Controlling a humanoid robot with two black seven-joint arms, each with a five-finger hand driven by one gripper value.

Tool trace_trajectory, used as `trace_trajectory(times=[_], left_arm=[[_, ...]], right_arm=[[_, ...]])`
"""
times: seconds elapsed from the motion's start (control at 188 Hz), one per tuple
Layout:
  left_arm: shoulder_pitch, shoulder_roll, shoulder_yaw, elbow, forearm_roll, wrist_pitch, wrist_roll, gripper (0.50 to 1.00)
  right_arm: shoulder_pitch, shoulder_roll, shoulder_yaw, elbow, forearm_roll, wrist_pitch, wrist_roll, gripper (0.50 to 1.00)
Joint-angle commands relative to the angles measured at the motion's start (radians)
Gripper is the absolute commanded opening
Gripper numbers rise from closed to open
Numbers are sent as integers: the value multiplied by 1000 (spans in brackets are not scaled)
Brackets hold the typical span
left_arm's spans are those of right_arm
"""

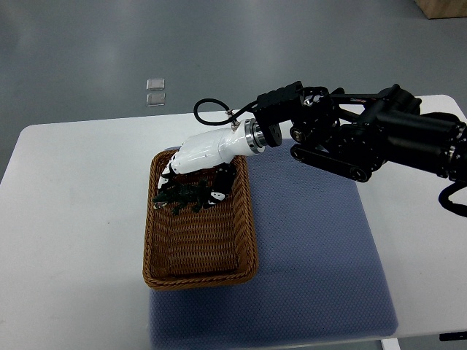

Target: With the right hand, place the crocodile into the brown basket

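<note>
A brown wicker basket (244,240) lies on the left part of a blue-grey mat on the white table. My right hand (191,181), white with black fingers, reaches in from the right and hovers over the basket's far end. Its fingers are curled around a dark green crocodile toy (175,197), which hangs just above or on the basket's woven floor; I cannot tell whether it touches. The hand hides part of the toy. My left arm does not show.
The blue-grey mat (314,240) covers the table's middle and right. The white table (73,240) has its left edge near the picture's left side. Two small clear squares (155,91) lie on the grey floor beyond the table.
</note>
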Motion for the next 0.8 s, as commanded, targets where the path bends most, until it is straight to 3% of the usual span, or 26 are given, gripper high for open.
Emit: trace_trajectory(times=[0.0,0.032,0.309,0.522,0.793], left_arm=[[0,0,0,0,0,0,0,1000],[0,0,0,0,0,0,0,1000],[0,0,0,0,0,0,0,1000],[0,0,0,0,0,0,0,1000],[0,0,0,0,0,0,0,1000]], right_arm=[[-16,4,2,0,3,-11,0,876],[-22,1,2,0,1,-12,0,911],[-27,-30,15,0,66,4,0,913],[-26,-111,18,-2,276,8,-16,913],[-101,-254,93,-2,698,139,-92,913]])
